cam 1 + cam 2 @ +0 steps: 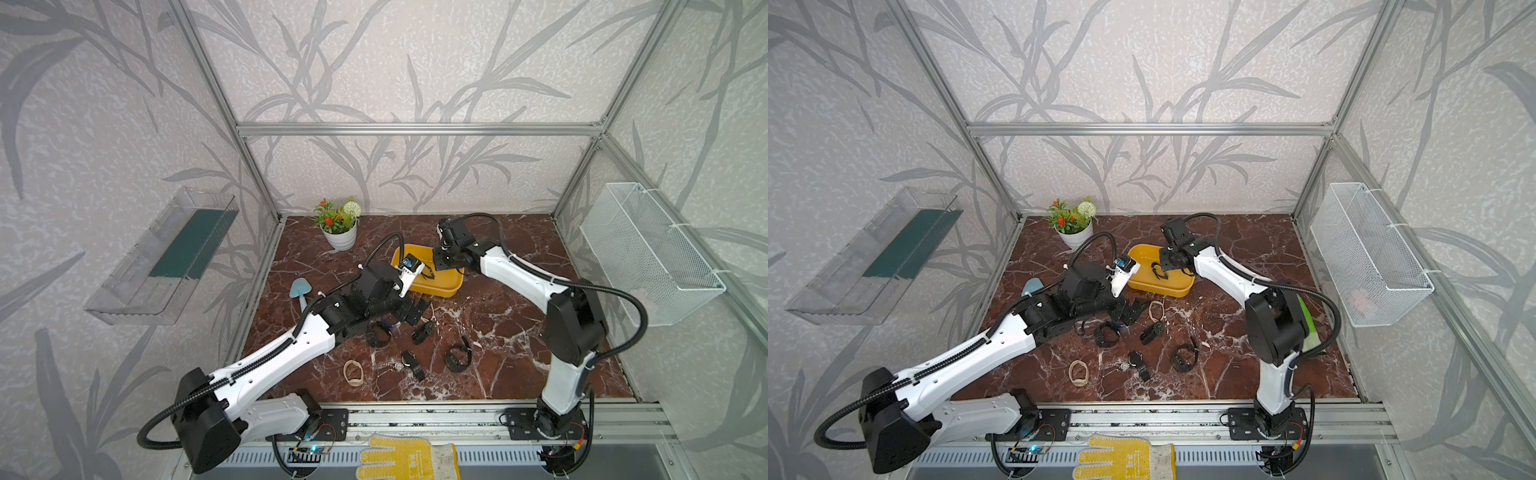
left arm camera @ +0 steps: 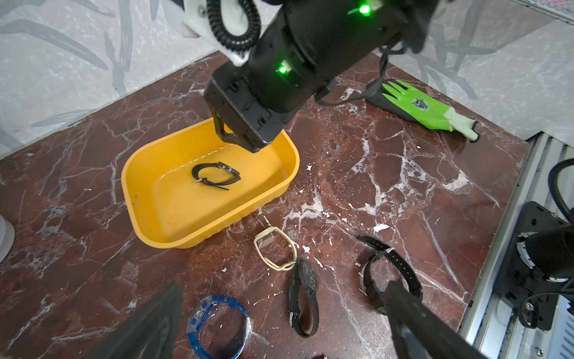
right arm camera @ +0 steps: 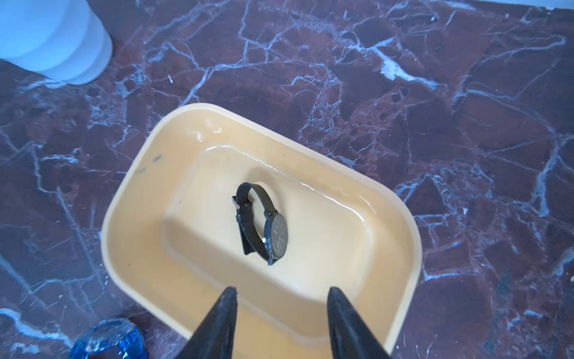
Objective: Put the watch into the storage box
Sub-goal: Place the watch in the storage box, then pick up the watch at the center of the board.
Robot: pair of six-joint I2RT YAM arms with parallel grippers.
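The storage box (image 1: 441, 288), a shallow yellow tub, stands mid-table in both top views. A black watch (image 3: 264, 224) lies loose on its floor, also seen in the left wrist view as the watch (image 2: 215, 176). My right gripper (image 3: 281, 290) hangs open just above the box's (image 3: 149, 248) near end, with nothing between its fingers. It shows in the left wrist view as the right gripper (image 2: 239, 136) over the box rim (image 2: 174, 199). My left gripper (image 2: 284, 284) is wide open and empty, low over several watches lying on the marble in front of the box.
On the marble lie a blue watch (image 2: 217, 326), a black watch (image 2: 304, 292), a beige band (image 2: 276, 248) and a black strapped watch (image 2: 391, 267). A potted plant (image 1: 338, 224) stands at the back, and a green glove (image 2: 419, 105) lies at the right. A wire basket (image 1: 648, 249) and a clear tray (image 1: 166, 257) hang on the side walls.
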